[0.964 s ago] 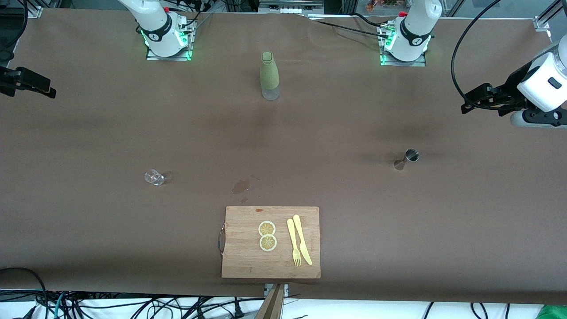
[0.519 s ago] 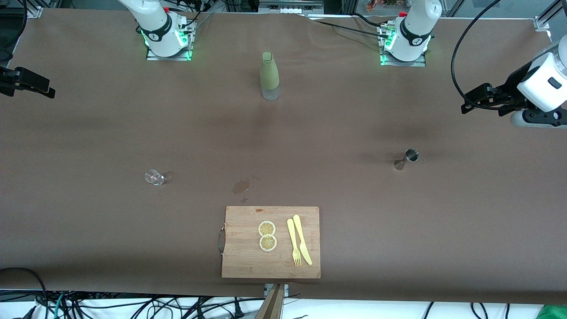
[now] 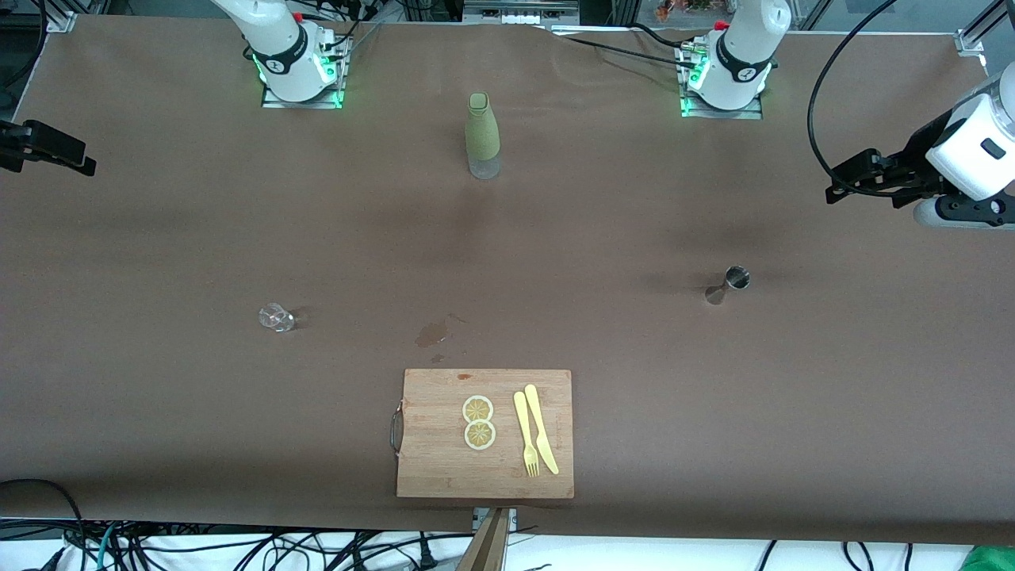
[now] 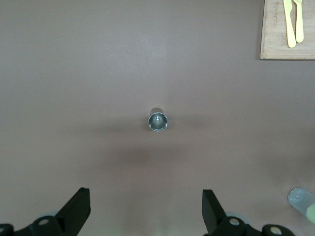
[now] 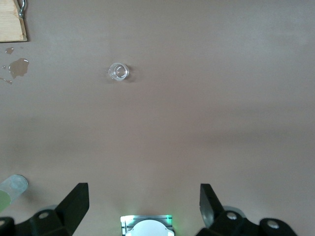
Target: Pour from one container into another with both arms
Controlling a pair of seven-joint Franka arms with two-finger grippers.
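Brown counter (image 3: 158, 238) fills my view.
Black cables (image 3: 238, 547) tangle along the frame's bottom edge, on white floor.

Your jigger (image 3: 731, 283) and glass (image 3: 276, 317) stand farther from the camera than the cutting board (image 3: 485, 433). Both sit apart from the board on the counter (image 3: 634, 381).

Robotics lab: bolted arm bases (image 3: 297, 75), cables (image 3: 238, 547)
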